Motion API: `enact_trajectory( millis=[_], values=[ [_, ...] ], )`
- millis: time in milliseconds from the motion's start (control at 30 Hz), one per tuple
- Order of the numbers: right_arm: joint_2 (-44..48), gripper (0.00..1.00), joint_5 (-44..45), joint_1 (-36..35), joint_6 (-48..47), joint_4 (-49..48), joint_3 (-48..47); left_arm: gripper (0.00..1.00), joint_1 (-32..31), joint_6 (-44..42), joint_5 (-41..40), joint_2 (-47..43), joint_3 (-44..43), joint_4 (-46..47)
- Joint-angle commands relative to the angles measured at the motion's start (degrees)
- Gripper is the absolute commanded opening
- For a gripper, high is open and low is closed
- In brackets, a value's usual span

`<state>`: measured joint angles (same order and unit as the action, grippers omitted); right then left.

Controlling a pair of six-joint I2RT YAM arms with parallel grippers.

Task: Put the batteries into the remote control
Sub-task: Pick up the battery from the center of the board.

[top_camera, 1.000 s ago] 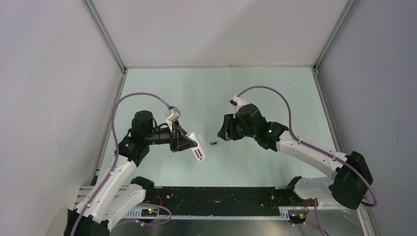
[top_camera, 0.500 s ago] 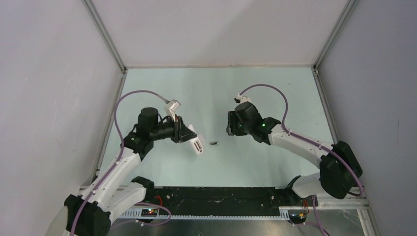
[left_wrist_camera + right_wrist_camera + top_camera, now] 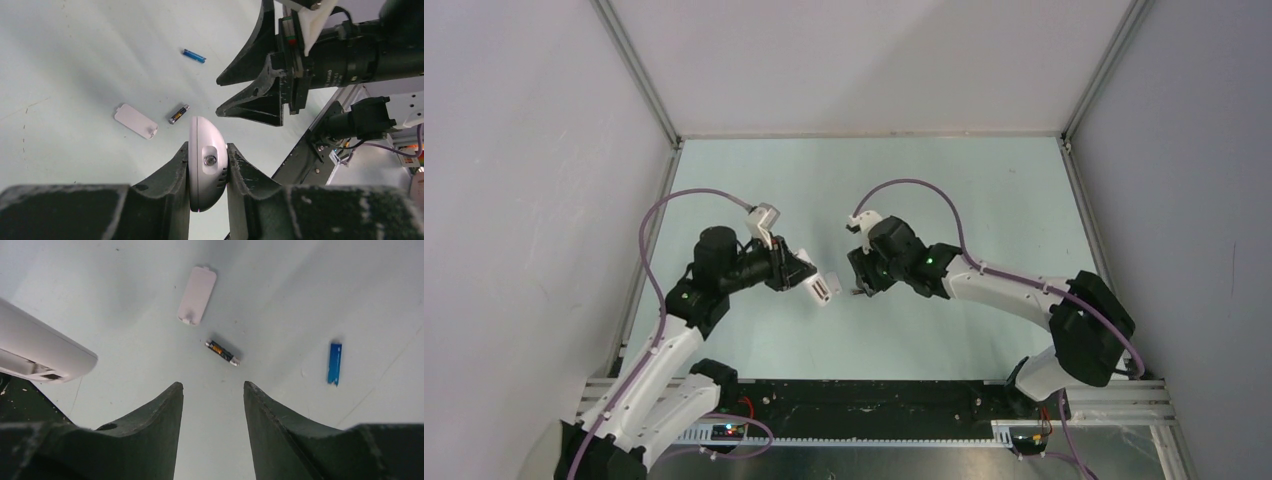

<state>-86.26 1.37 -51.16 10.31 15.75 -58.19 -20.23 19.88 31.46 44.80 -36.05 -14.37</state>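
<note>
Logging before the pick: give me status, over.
Left gripper shut on remote control, held off the table. Right gripper open, above dark battery; blue battery loose farther off. Battery cover lies beside dark battery, not touching.

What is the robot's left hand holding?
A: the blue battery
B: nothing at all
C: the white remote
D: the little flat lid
C: the left gripper is clamped on the white remote, while the blue battery, dark battery and lid lie loose on the table.

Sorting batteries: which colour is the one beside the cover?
The battery is dark with orange; right wrist view.
</note>
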Motion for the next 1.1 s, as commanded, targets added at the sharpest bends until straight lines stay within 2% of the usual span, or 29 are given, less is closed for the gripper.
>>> enact_trajectory(
  millis=[0, 133, 200, 267, 367, 500, 667, 867, 1067],
  values=[
    [-2.27, 0.52, -4.17, 0.02, -9.32, -2.19, -4.09, 0.00, 0.06, 0.23, -3.31, 1.52, -0.90, -0.95],
    [-5.78, 0.53, -2.76, -0.63, -10.99, 1.70, -7.34, 0.00, 0.14, -0.71, -9.50, 1.35, -0.93, -2.70],
    [-8.79, 0.52, 1.12, 0.09, -5.00, 6.03, -11.19, 0.00, 0.29, -0.95, -13.11, 0.75, -0.95, -3.48],
    [-10.74, 0.51, 4.57, 0.53, 5.32, 9.74, -14.41, 0.00, 0.55, -0.93, -16.61, -0.09, -0.78, -3.99],
    [-11.11, 0.50, 7.06, 0.61, 28.26, 13.43, -15.55, 0.00, 0.79, -0.08, -21.83, -1.73, -0.25, -4.15],
    [-12.82, 0.47, 8.05, -1.45, 43.94, 12.63, -15.50, 0.00, 0.80, 1.53, -27.26, -3.51, 0.13, -4.12],
    [-15.52, 0.47, 7.69, -1.60, 62.29, 15.25, -15.55, 0.00, 0.76, 1.70, -27.96, -4.90, 0.16, -4.22],
    [-17.91, 0.47, 7.10, -0.52, 73.84, 19.36, -15.53, 0.00, 0.79, 1.69, -26.97, -5.20, 1.39, -4.11],
    [-19.45, 0.43, 5.81, 0.84, 81.43, 21.64, -15.25, 0.00, 0.76, 0.83, -26.94, -6.36, 1.67, -4.17]
  ],
)
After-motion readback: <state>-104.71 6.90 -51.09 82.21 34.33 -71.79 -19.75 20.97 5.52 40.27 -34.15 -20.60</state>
